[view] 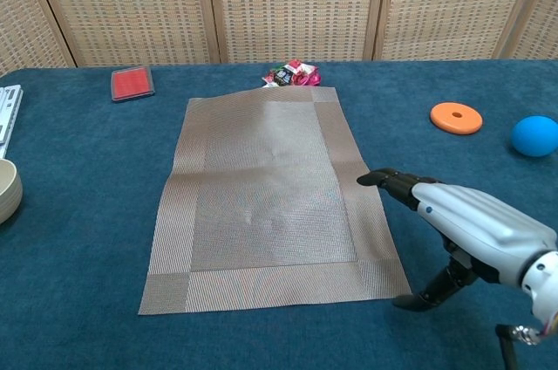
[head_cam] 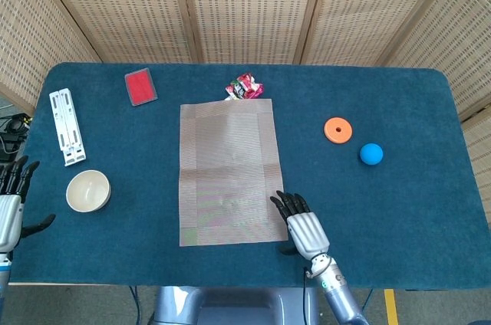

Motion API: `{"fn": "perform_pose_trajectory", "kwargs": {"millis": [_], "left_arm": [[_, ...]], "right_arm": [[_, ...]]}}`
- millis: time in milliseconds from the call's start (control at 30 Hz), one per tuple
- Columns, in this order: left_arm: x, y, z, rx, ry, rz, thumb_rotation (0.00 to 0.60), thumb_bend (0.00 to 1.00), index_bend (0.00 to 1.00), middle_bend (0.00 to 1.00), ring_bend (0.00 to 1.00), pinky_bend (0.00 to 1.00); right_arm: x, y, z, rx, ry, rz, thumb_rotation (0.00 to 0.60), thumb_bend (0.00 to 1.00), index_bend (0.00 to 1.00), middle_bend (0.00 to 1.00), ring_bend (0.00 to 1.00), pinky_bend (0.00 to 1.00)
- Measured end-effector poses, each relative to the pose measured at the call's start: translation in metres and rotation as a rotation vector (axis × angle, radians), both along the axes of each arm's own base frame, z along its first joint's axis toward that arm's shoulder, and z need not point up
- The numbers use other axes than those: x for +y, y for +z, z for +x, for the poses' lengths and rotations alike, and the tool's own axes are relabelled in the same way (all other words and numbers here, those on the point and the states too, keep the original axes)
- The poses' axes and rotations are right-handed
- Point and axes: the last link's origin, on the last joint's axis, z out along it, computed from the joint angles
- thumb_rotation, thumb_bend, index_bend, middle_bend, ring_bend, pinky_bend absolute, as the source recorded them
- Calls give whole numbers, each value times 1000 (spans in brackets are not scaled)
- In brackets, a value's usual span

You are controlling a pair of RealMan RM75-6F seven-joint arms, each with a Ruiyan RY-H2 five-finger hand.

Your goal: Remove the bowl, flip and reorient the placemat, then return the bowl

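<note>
The brown woven placemat [head_cam: 228,172] [view: 270,197] lies flat, long side running away from me, in the table's middle. The cream bowl [head_cam: 87,190] [view: 7,191] stands on the blue cloth to the mat's left, off the mat. My right hand [head_cam: 301,226] [view: 462,229] hovers over the mat's near right corner, fingers spread and stretched forward, thumb pointing down, holding nothing. My left hand [head_cam: 11,201] sits at the table's left edge beside the bowl, fingers apart, empty.
A crumpled red snack wrapper [head_cam: 245,87] touches the mat's far edge. A red pad [head_cam: 140,86] and a white bracket [head_cam: 66,126] lie at the far left. An orange ring [head_cam: 337,129] and a blue ball [head_cam: 371,154] sit to the right.
</note>
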Motion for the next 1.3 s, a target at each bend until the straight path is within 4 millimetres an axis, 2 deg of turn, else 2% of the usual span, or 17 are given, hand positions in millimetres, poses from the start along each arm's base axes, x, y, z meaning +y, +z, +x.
{"fn": "perform_pose_trajectory", "kwargs": {"millis": [633,1033,1300], "left_arm": [[2,2,-2,-10,12,4,600,2,69,0,0,0],[3,0,-2,-17,12,1,600,1,79,0,0,0],[2,-1,0,-24,4,-4,600,0,88,0,0,0]], "right_arm": [[-9,-21,-8,64,-59,24,600,170,62,0,0,0],[-11,-32,-13,74,-30,7,600,366,76,0,0,0],[-9,-22,1,-86,51,-83,600,495,124,0,0,0]]}}
